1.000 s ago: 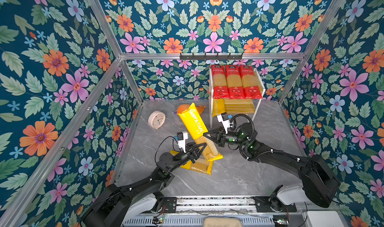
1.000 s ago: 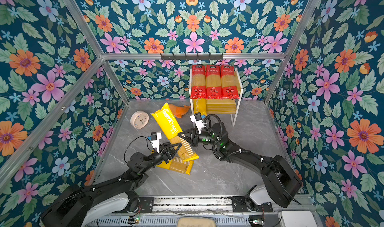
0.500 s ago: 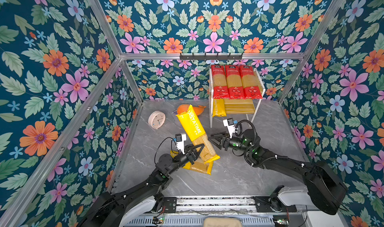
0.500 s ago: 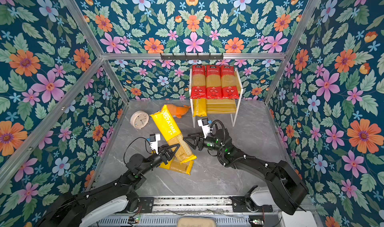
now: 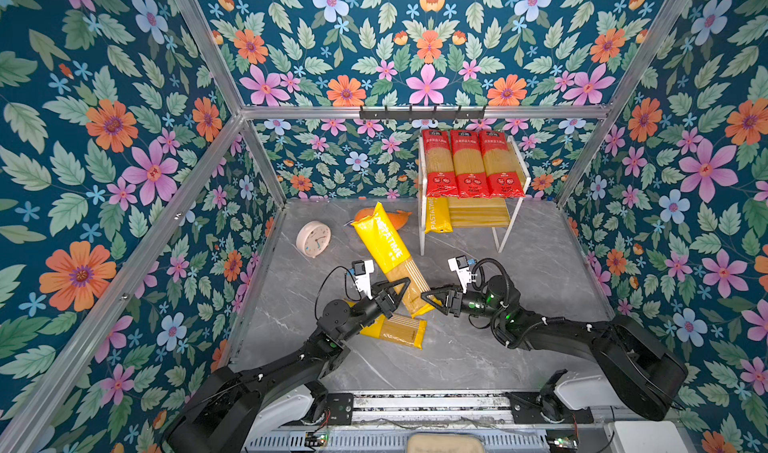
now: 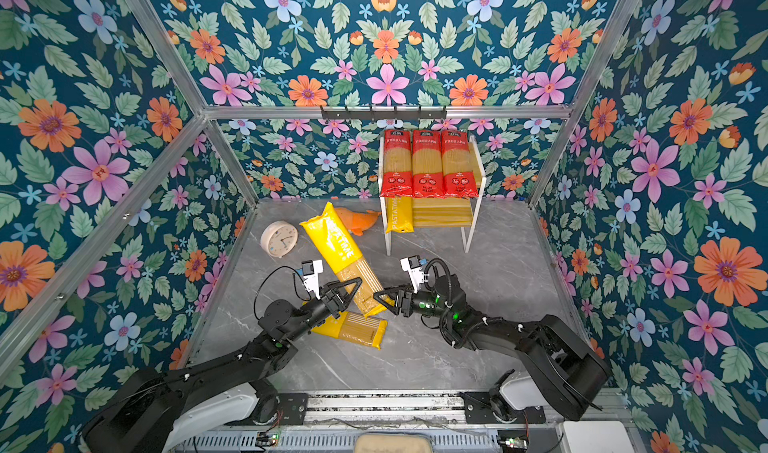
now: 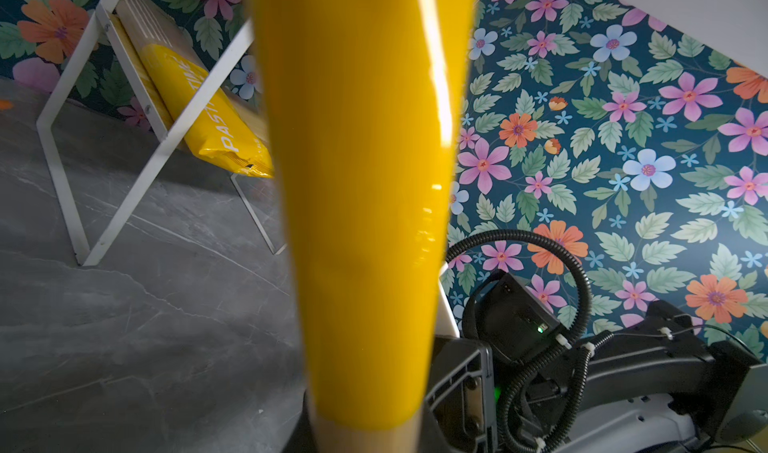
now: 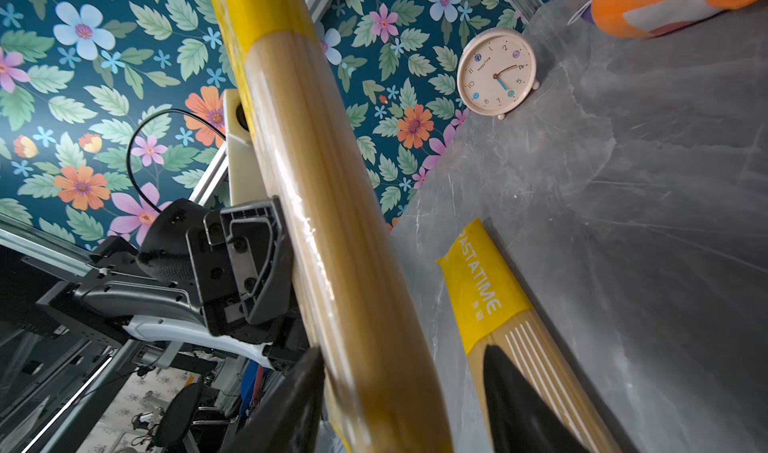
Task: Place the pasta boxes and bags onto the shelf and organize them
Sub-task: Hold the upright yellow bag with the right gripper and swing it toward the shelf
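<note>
Your left gripper pinches yellow pack: likely light, stiff, slick. Right gripper gapes astride end away from shelf; take hold there.

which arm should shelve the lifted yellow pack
Likely right: the shelf is on its side and the right end effector, open, straddles the pack; the left end effector only grips it.
</note>
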`<act>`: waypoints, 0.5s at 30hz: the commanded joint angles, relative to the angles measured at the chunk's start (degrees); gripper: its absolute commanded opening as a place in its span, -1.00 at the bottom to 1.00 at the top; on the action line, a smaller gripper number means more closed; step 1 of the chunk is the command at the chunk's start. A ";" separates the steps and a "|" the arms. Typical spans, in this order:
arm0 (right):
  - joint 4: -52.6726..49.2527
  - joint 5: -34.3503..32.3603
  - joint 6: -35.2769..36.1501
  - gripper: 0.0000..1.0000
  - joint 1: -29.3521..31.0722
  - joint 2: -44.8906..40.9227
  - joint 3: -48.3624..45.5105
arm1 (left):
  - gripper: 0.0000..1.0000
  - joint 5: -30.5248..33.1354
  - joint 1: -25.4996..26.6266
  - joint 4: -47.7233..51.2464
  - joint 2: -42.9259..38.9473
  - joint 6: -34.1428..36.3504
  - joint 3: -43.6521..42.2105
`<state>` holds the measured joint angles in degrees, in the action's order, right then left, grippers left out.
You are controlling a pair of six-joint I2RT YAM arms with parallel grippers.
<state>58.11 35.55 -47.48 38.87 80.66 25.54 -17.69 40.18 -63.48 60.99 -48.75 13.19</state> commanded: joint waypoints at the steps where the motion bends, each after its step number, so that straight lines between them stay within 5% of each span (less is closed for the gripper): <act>1: 11.06 1.37 -5.21 0.09 0.22 2.36 0.11 | -0.70 -0.06 0.16 -13.31 1.30 -1.05 0.93; 15: 19.19 -0.37 -6.13 -0.35 2.05 6.03 -0.69 | -0.59 1.15 0.16 -9.78 4.99 -3.84 3.85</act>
<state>72.10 34.13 -52.71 40.34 86.26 24.84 -16.53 40.21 -66.00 65.49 -51.99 15.92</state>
